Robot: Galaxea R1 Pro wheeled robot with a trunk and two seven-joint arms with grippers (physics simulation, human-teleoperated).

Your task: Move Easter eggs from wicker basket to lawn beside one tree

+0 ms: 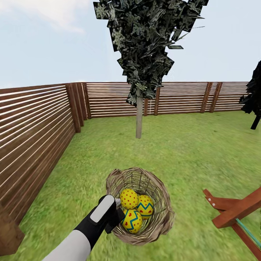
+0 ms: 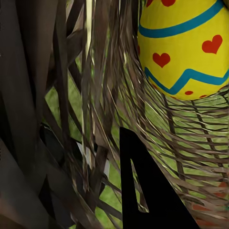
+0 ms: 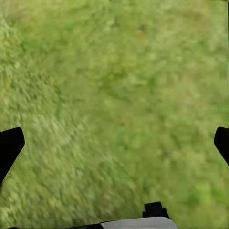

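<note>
We see three yellow painted eggs (image 1: 135, 210) nestled together inside the brown wicker basket (image 1: 164, 214), held up off the lawn (image 1: 188, 159) before the tree (image 1: 139, 116).

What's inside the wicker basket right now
Three Easter eggs sit in the wicker basket: a red-dotted egg, and two zigzag-banded ones. The left claw reaches in at the rim, covering part of the basket's inside.

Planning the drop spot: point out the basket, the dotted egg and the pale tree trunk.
basket (image 1: 165, 203), head view, right rim.
dotted egg (image 1: 129, 198), head view, its top.
tree trunk (image 1: 139, 119), head view, mid trunk.
</note>
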